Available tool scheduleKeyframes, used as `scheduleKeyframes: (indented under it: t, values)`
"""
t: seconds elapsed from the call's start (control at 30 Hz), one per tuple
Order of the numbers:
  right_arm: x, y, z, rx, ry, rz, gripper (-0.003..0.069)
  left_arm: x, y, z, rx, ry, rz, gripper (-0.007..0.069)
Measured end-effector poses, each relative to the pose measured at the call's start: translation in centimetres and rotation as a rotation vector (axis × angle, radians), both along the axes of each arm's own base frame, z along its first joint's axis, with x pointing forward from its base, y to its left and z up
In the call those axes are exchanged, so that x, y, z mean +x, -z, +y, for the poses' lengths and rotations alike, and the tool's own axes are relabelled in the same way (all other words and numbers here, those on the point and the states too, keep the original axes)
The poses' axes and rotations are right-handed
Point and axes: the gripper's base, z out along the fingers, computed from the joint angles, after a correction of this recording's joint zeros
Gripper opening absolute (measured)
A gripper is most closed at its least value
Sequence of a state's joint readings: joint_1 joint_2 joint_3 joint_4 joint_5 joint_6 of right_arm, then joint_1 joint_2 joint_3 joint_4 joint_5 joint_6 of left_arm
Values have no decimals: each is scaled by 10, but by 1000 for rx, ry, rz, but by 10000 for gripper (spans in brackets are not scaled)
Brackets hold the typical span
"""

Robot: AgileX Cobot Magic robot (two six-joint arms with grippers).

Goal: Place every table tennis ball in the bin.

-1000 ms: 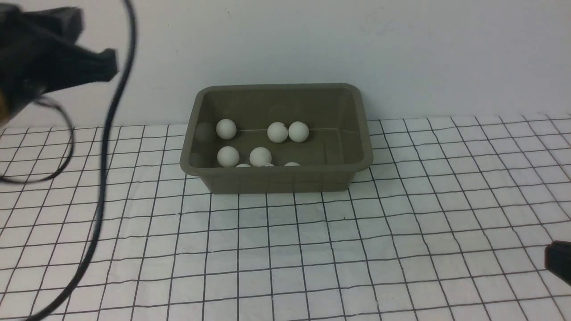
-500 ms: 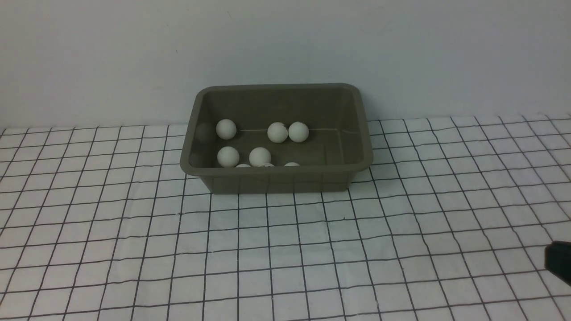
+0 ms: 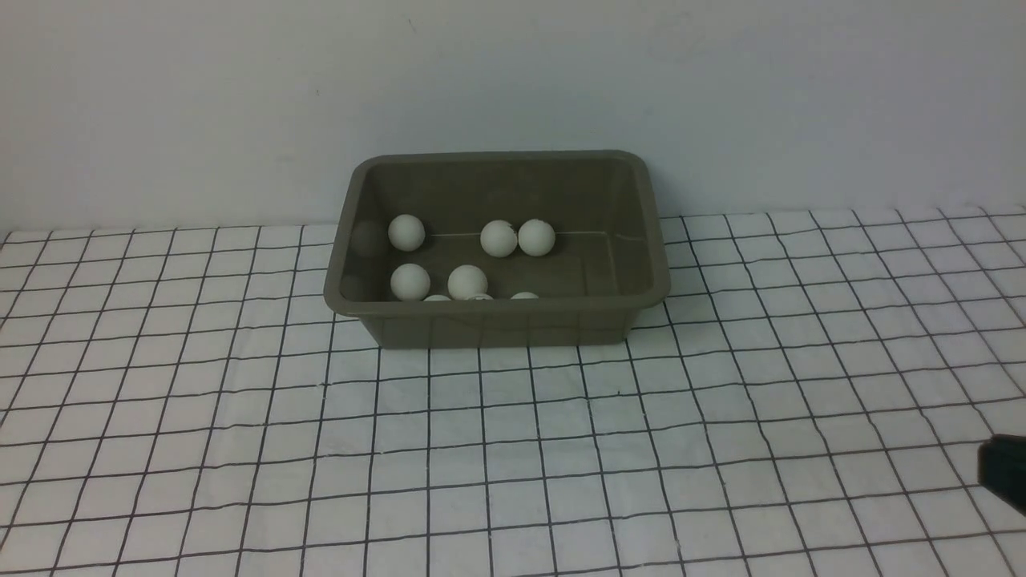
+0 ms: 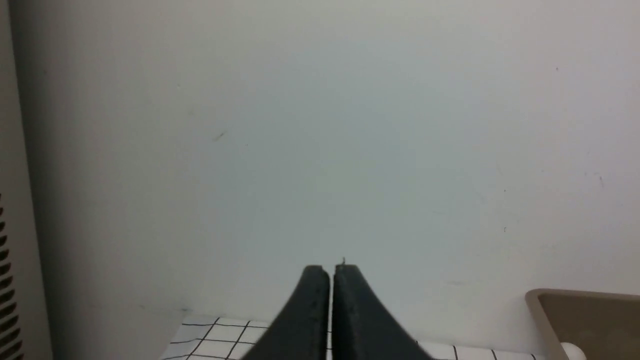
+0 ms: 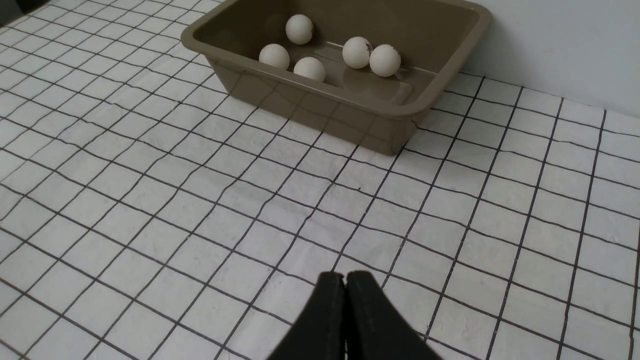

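The olive-grey bin (image 3: 497,306) stands at the back of the table near the wall. Several white table tennis balls (image 3: 498,238) lie inside it; some near its front wall show only their tops. No ball shows on the table outside it. My right gripper (image 5: 345,279) is shut and empty, high over the cloth in front of and to the right of the bin (image 5: 325,107), with the balls (image 5: 357,52) beyond it. Only its dark tip (image 3: 1006,473) shows in the front view. My left gripper (image 4: 331,272) is shut and empty, facing the wall, left of the bin's corner (image 4: 542,302).
A white cloth with a black grid (image 3: 513,449) covers the table. A plain light wall (image 3: 513,80) rises right behind the bin. A vented panel edge (image 4: 7,280) shows beside the left gripper.
The left arm and its cable, at the upper left of the front view a second ago, have gone out of that view. The balls, the bin and the right gripper have not moved.
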State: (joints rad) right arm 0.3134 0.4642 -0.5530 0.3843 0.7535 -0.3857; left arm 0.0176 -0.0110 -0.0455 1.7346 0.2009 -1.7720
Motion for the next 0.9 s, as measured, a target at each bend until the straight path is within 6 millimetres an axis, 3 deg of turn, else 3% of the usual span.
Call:
scheduleKeyframes:
  t: [0.27,0.6,0.9]
  values:
    - [-1,1,0,-6,-6,14,-10,0,0,0,16,-3,2,-4]
    - [-1,2,0,-8,-8,18,-10,-10,-35,0,100,-23,-86,-4]
    - [-1,2,0,-8,-8,18,-10,-8,-29,0,-22,5,-94,-4]
